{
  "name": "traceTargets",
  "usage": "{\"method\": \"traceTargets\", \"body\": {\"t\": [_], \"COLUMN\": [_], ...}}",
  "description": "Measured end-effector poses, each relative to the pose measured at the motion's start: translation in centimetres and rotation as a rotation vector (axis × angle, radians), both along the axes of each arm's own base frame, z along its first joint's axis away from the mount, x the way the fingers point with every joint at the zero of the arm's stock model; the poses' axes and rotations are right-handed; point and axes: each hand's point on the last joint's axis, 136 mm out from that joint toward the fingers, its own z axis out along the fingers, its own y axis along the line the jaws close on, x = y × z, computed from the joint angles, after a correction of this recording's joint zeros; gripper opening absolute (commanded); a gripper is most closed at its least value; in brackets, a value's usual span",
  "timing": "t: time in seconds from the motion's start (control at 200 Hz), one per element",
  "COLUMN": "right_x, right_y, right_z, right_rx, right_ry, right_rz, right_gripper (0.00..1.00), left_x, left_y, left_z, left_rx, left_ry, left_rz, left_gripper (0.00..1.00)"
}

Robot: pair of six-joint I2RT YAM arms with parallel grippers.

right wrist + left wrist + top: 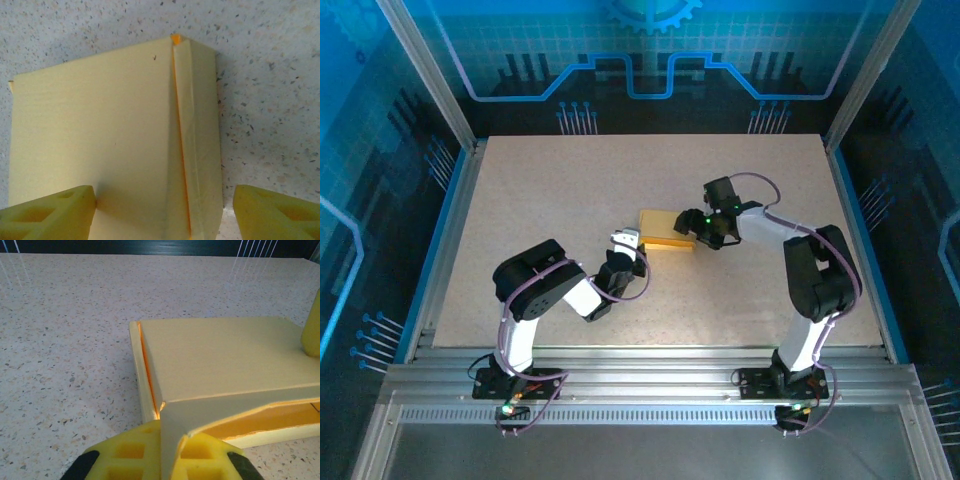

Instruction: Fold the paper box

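Note:
The paper box (662, 229) lies mid-table as a pale yellow, nearly flat rectangle with orange inner edges showing at its seams. In the left wrist view the paper box (225, 355) has a corner flap running down between the yellow fingers of my left gripper (172, 452), which is shut on that flap. My left gripper (628, 243) sits at the box's left end. My right gripper (698, 228) is at the right end. In the right wrist view my right gripper (165, 212) stands open astride a folded side strip of the box (100, 130): one finger (50, 212) rests on the top panel, the other hangs over the table.
The speckled table (540, 190) has bare surface all round the box. Blue-lit glass walls and metal posts (450, 100) enclose the back and sides. A yellow fingertip (312, 330) of the right gripper rests on the box top at the right edge of the left wrist view.

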Motion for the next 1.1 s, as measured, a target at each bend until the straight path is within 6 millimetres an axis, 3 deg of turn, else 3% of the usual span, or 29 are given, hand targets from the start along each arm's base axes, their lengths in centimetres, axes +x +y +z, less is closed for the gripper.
{"method": "traceTargets", "body": {"t": [0.245, 0.715, 0.83, 1.101], "right_x": [0.2, 0.6, 0.9, 1.3], "right_y": [0.1, 0.3, 0.2, 0.1], "right_z": [0.0, -0.7, -0.7, -1.4], "right_rx": [0.015, 0.021, 0.013, -0.013], "right_ry": [0.002, 0.016, 0.014, 0.023], "right_rz": [-0.017, -0.036, -0.039, -0.037], "right_gripper": [0.71, 0.7, 0.7, 0.69], "left_x": [-0.6, -3.4, -4.9, -8.7], "left_y": [0.1, -0.2, 0.4, 2.6], "left_z": [-2.3, -3.4, -3.4, -2.7], "left_rx": [0.059, 0.115, 0.115, 0.045], "left_ry": [0.069, 0.137, 0.164, 0.241], "left_rz": [-0.021, -0.162, -0.204, -0.33], "left_gripper": [0.43, 0.93, 0.99, 0.99]}}
